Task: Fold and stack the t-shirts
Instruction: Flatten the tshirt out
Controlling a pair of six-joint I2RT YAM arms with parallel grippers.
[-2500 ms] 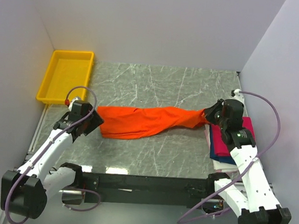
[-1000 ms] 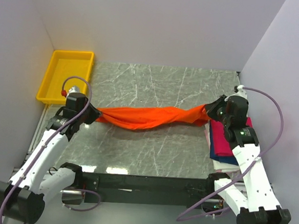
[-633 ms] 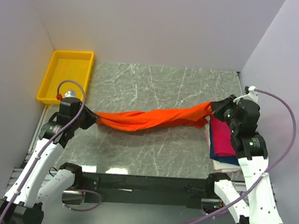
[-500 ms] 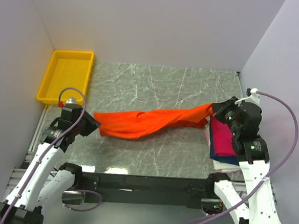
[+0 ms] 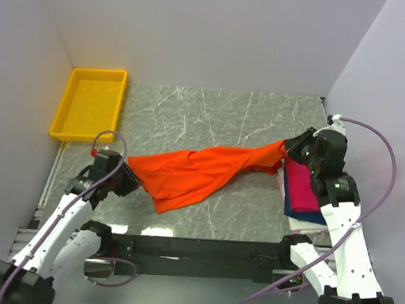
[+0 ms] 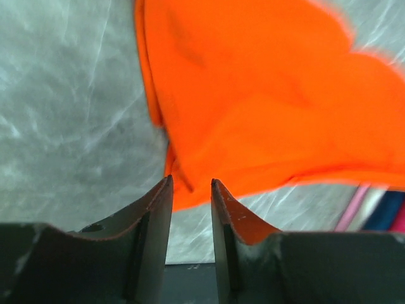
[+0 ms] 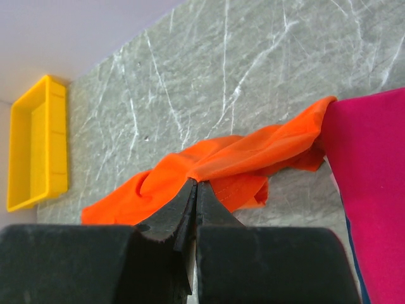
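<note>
There: your left gripper [image 6: 190, 182] has just let go, jaws now narrowly parted and empty (cloth only beyond them). The orange t-shirt [image 5: 190, 173] slumps crumpled on the table [image 5: 212, 111], its right end pinched in the closed right gripper [image 5: 292, 148]. Probably you'll need to re-spread it.
</note>
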